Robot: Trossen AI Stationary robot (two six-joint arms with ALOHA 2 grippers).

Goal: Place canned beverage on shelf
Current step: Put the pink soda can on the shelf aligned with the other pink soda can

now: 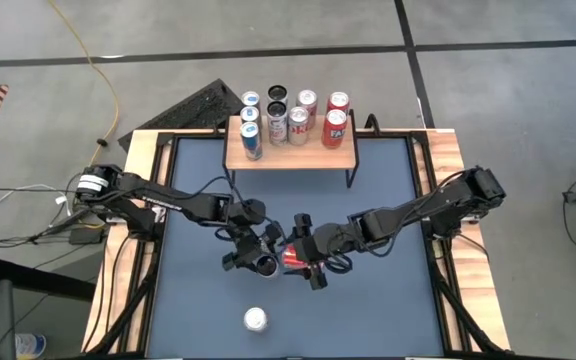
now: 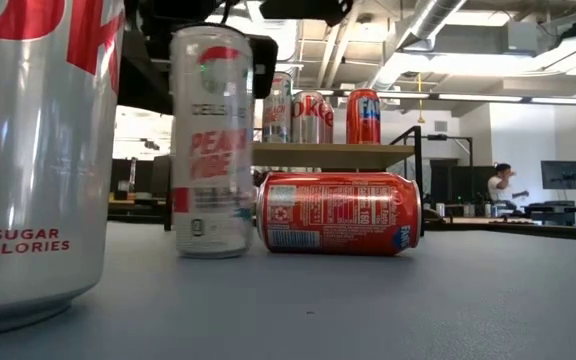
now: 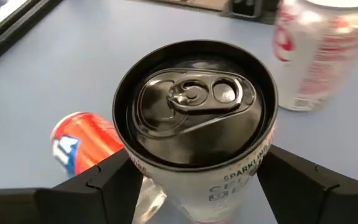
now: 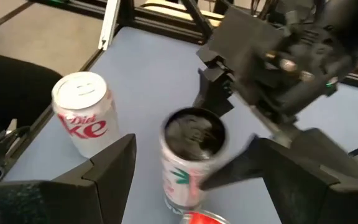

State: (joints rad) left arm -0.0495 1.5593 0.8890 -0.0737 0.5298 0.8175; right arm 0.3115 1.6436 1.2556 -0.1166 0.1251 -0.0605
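While upright, black-lidded white can point(image 3: 197, 124)

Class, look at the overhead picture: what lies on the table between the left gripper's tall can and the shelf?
Nothing: in the high view, bare blue mat separates the tall can from the shelf.

Overhead downward, table-level outward, two wrist close-ups, sharing tall can point(image 3: 197, 124)

shelf point(image 1: 290, 156): light matt wood top | cans point(image 2: 209, 140): glossy metal | table point(image 1: 388, 300): matt blue-grey, smooth
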